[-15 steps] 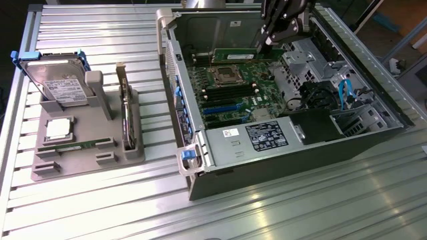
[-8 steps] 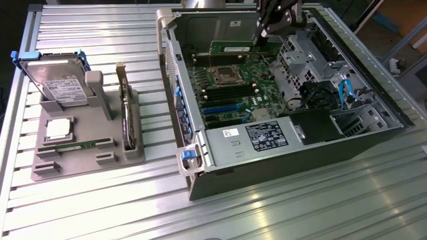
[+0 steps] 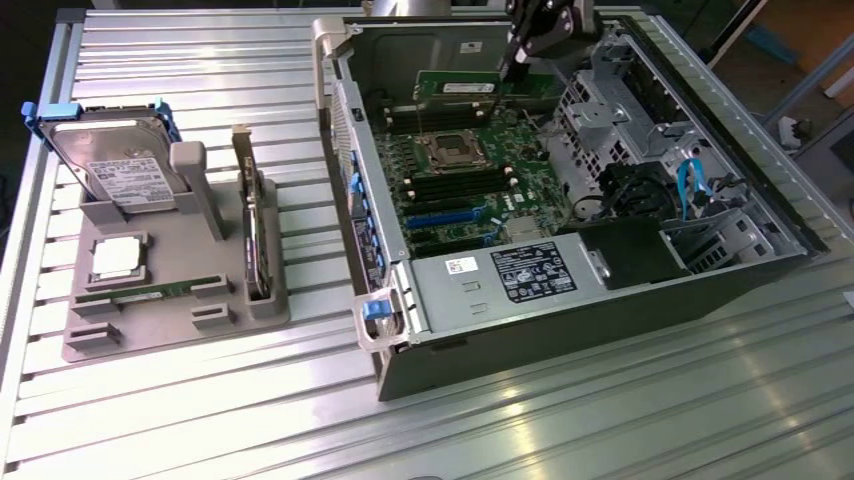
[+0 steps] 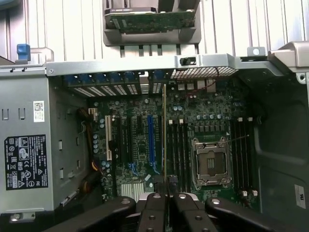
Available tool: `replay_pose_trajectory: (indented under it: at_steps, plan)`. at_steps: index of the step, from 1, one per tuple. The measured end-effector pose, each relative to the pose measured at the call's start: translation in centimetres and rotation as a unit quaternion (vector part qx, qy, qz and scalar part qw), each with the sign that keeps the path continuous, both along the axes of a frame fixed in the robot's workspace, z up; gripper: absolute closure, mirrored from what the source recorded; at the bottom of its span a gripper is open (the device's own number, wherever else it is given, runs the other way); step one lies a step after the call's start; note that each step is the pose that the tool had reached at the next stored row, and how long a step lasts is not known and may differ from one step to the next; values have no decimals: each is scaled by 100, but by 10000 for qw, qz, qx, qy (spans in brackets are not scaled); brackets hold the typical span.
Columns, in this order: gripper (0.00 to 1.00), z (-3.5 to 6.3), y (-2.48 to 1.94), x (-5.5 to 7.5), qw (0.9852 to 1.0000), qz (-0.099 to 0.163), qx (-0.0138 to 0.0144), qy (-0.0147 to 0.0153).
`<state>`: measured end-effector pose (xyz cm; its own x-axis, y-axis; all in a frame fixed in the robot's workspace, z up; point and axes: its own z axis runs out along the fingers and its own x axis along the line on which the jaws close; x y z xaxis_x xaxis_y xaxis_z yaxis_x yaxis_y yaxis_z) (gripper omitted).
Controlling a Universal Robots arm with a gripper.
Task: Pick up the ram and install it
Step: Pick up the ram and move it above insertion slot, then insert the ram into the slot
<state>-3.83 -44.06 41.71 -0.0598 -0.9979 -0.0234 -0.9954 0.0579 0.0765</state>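
Observation:
The ram (image 3: 467, 88) is a thin green stick with a white label. It hangs above the far end of the motherboard (image 3: 467, 185) inside the open computer case (image 3: 747, 250). My gripper (image 3: 515, 62) comes down from above and is shut near the ram's middle, just right of the label in the exterior view. In the wrist view the ram (image 4: 164, 135) appears edge-on as a thin line running out from between my gripper (image 4: 164, 205) fingers. It lies over the board just beside the black memory slots (image 4: 178, 145) and close to the CPU socket (image 4: 210, 162).
A grey holder (image 3: 174, 310) at the exterior view's left carries a hard drive (image 3: 114, 165), an expansion card (image 3: 254, 235), a CPU chip (image 3: 116, 258) and another green stick (image 3: 140, 293). The power supply (image 3: 514, 275) and drive cages (image 3: 614, 130) crowd the case interior.

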Motion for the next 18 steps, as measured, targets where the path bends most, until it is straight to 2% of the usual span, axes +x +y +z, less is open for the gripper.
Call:
replay_pose_trajectory:
  at_steps: [3, 18]
  plan:
    - [88, -1, 62, 0, 10000, 0, 0, 0]
    - [88, -7, 65, 0, 10000, 0, 1, 0]
